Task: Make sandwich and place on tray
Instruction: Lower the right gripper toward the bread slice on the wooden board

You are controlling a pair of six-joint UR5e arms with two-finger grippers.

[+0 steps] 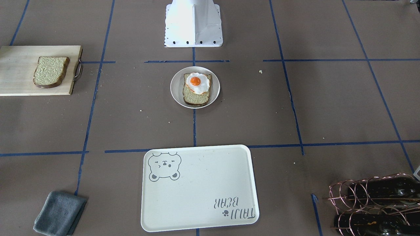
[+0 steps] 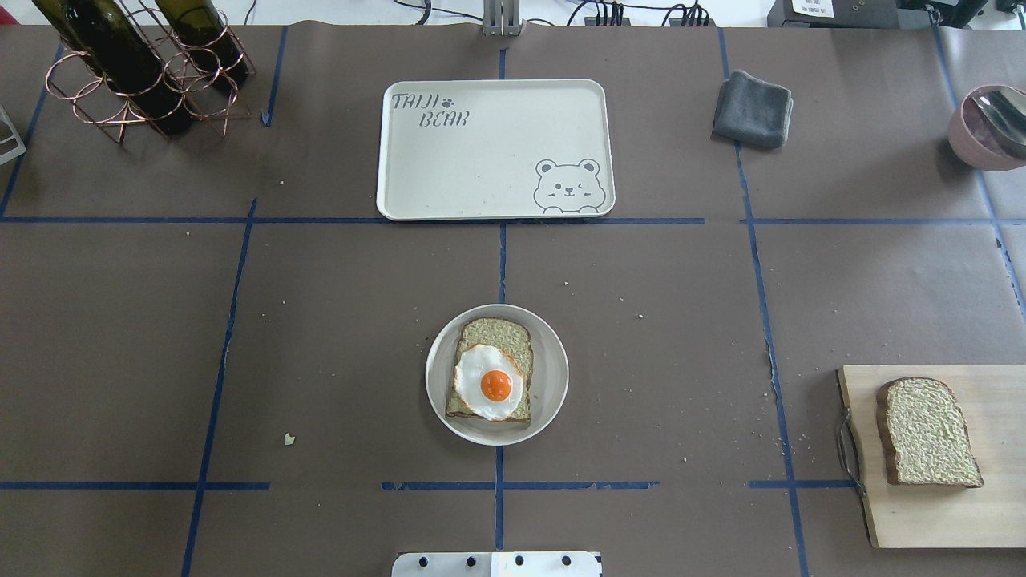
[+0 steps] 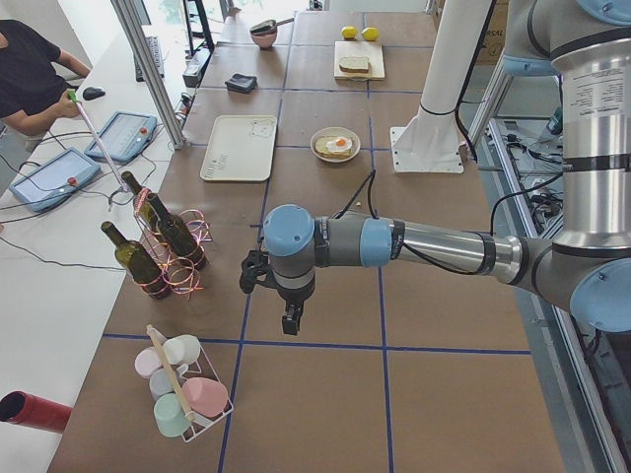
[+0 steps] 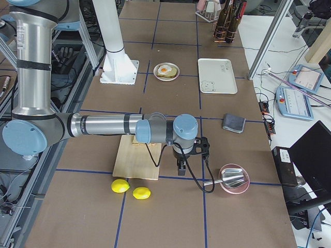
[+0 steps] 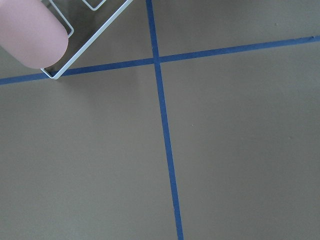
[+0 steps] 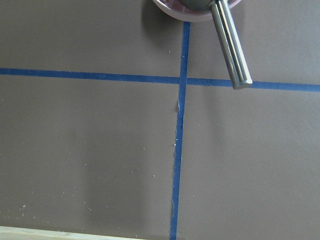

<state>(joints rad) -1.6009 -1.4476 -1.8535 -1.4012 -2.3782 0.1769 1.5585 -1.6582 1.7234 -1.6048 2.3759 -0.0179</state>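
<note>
One bread slice [image 1: 193,96] lies on a round pale plate [image 1: 175,88] at the table's middle, with the fried egg [image 1: 197,83] on top of it. The second bread slice [image 1: 51,71] lies on the wooden cutting board [image 1: 16,75]. The cream bear tray [image 1: 200,190] is bare, on the far side of the plate from the robot. My left gripper [image 3: 289,315] hangs over bare table near the wine rack, far from the food. My right gripper [image 4: 181,168] hangs just past the cutting board, near a pink bowl. I cannot tell whether either is open or shut.
A grey cloth [image 2: 753,108] lies right of the tray. A copper rack with wine bottles [image 2: 136,72] stands at the far left. A pink bowl with a metal utensil [image 4: 234,178] and two lemons [image 4: 132,189] lie beyond the board. A wire basket of cups [image 3: 182,384] stands near the left gripper.
</note>
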